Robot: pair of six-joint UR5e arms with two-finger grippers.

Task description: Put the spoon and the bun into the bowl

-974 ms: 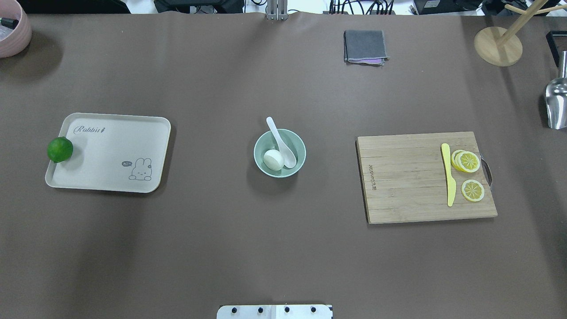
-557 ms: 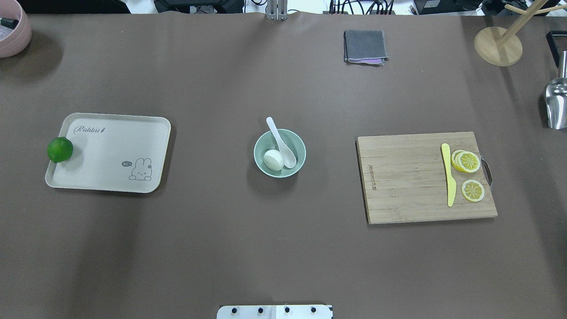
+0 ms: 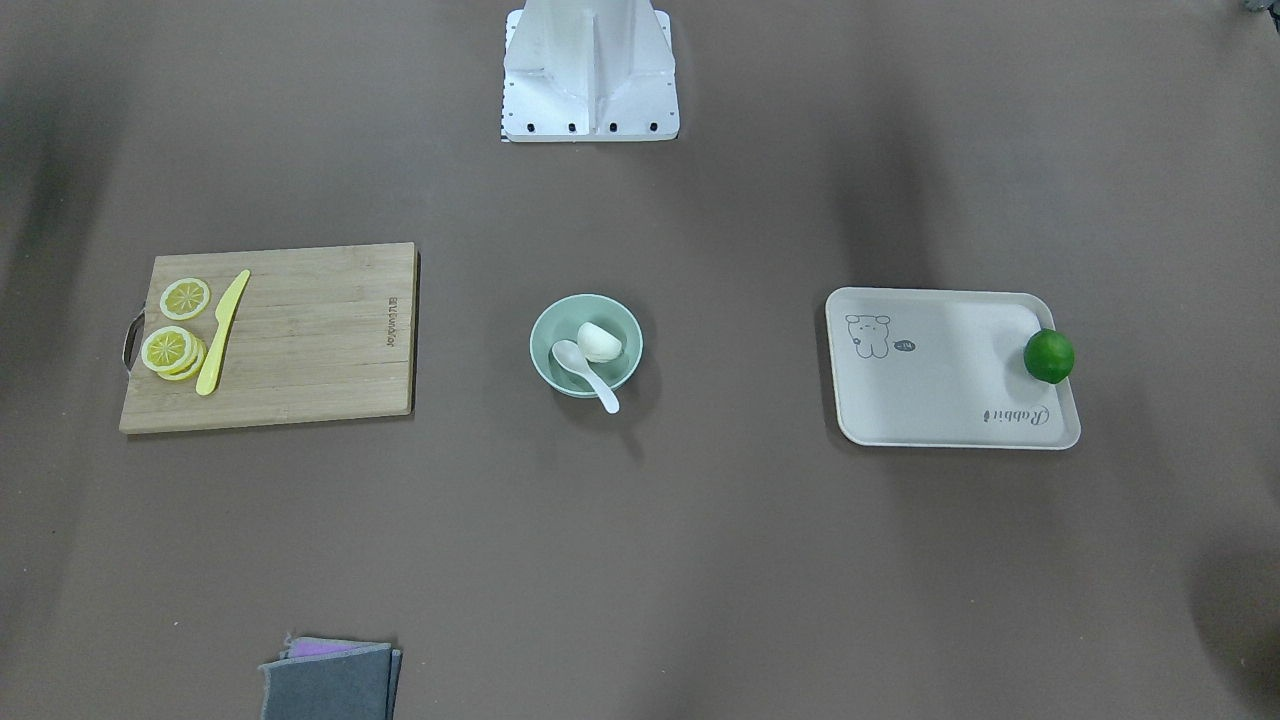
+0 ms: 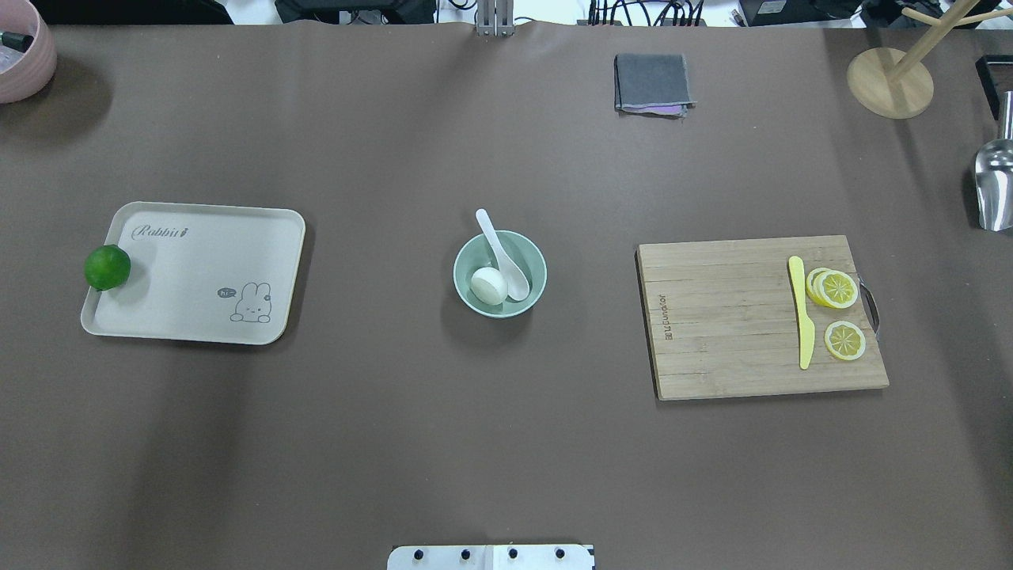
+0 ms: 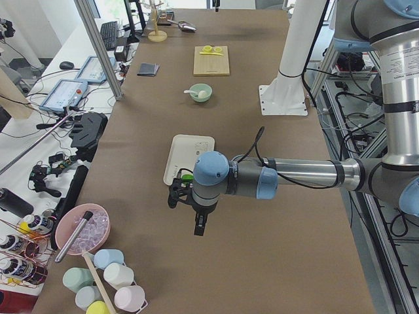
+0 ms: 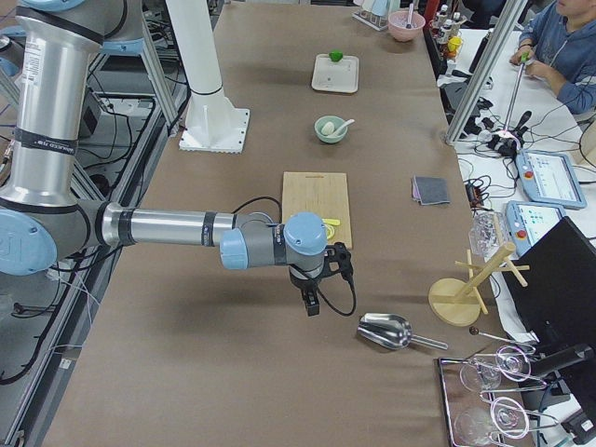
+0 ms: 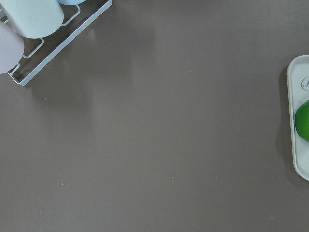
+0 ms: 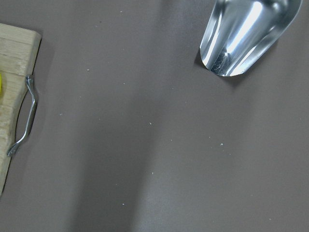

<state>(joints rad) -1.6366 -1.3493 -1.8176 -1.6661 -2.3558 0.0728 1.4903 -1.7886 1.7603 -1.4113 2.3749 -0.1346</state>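
Observation:
The pale mint-green bowl [image 4: 539, 273] stands at the table's middle and also shows in the front view [image 3: 539, 345]. The white bun [image 4: 488, 285] lies inside it. The white spoon [image 4: 502, 252] rests in the bowl beside the bun, its handle sticking out over the far rim. Both also show in the front view, the bun [image 3: 600, 342] and the spoon [image 3: 586, 374]. The left gripper [image 5: 199, 224] hangs above the table beyond the tray's left end. The right gripper [image 6: 312, 300] hangs between the cutting board and the metal scoop. I cannot tell whether either is open or shut.
A cream tray [image 4: 194, 273] with a green lime [image 4: 107, 267] sits to the left. A wooden cutting board [image 4: 728, 317] with a yellow knife [image 4: 803, 313] and lemon slices [image 4: 835, 289] sits to the right. A grey cloth [image 4: 651, 83], a metal scoop [image 4: 993, 186] and a wooden stand [image 4: 890, 79] lie at the far side.

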